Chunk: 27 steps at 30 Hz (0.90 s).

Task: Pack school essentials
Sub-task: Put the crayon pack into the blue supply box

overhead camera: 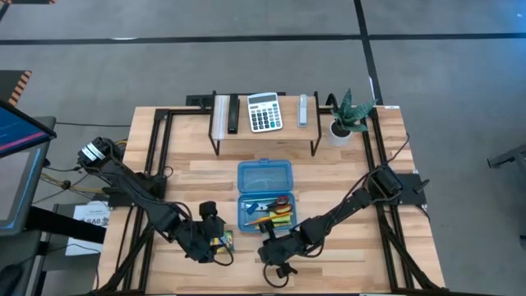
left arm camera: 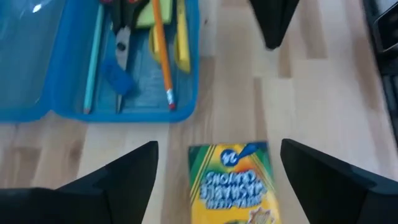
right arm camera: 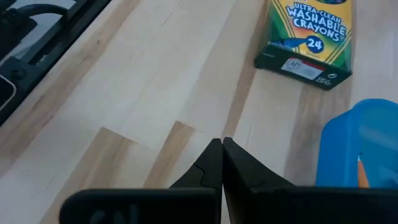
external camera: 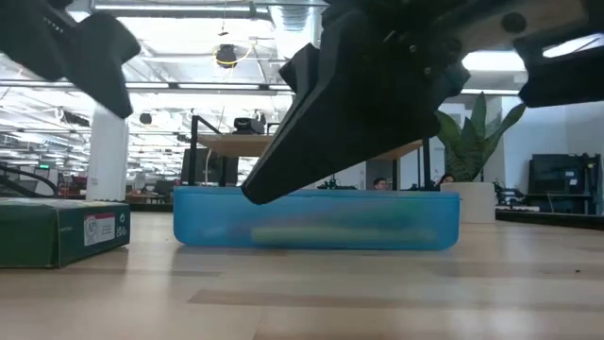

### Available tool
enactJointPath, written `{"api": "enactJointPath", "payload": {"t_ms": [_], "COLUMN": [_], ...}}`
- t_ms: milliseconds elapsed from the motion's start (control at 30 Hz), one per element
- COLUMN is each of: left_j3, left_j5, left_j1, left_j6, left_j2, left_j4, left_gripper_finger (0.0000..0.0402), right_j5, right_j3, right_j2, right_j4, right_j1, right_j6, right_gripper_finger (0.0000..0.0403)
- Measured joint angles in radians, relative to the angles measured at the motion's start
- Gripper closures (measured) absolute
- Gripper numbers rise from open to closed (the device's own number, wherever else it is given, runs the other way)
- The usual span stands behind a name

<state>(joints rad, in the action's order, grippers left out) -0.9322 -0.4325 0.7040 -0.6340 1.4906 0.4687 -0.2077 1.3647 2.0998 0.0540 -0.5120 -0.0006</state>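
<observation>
Right wrist view: the words "ULTRA-CLEAN WASHABLE CRAYONS" and the number "24" can be read on the yellow crayon box [right arm camera: 309,38], which lies flat on the wooden table [right arm camera: 155,99] with a white label panel on its dark green end. The right gripper [right arm camera: 221,163] is seen with its fingers pressed together and nothing between them, low over bare wood, beside a corner of the blue plastic case [right arm camera: 360,146].

From the left wrist camera, the same crayon box [left arm camera: 236,183] is shown between the widely spread fingers of the left gripper [left arm camera: 217,180], apart from both; its lettering is too blurred there to be read. Just beyond it the open blue case [left arm camera: 99,87] is seen, holding an orange pencil [left arm camera: 161,53], a yellow pencil [left arm camera: 181,37], scissors [left arm camera: 122,46] and a small blue eraser [left arm camera: 118,78].

From above, the case [overhead camera: 265,194] is placed mid-table, with the left gripper [overhead camera: 215,240] and crayon box [overhead camera: 225,242] at its near-left corner and the right gripper [overhead camera: 278,270] in front of it. A grey calculator [overhead camera: 264,112] sits on a raised shelf [overhead camera: 288,130] behind, by a potted plant [overhead camera: 348,115].
</observation>
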Motion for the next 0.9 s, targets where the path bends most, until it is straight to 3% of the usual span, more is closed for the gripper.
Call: {"api": "enactJointPath", "payload": {"t_ms": [200,533,700,900], "left_j3": [0.015,0.011,-0.052,-0.106], "left_j5": [0.033,0.098,0.188,0.214], "left_j1": [0.003,-0.011,-0.031,-0.039], "left_j6": [-0.094,-0.086,-0.073,-0.049], "left_j2": [0.0,0.061,0.133,0.16], "left_j4": [0.042,0.03,0.102,0.126], "left_gripper_finger": [0.0077,0.0051,0.0054,0.0053], "right_j5": [-0.003,-0.003,-0.003,-0.003], "right_j3": [0.0,0.002,0.003,-0.001], "right_j2": [0.0,-0.018,-0.066,-0.105], "right_j4": [0.001,0.031,0.06,0.097], "right_j1": [-0.008,-0.01,-0.013,-0.025], "right_j6": [0.0,0.008,0.03,0.036], "right_gripper_finger": [0.0377,0.0381,0.0382,0.0381]}}
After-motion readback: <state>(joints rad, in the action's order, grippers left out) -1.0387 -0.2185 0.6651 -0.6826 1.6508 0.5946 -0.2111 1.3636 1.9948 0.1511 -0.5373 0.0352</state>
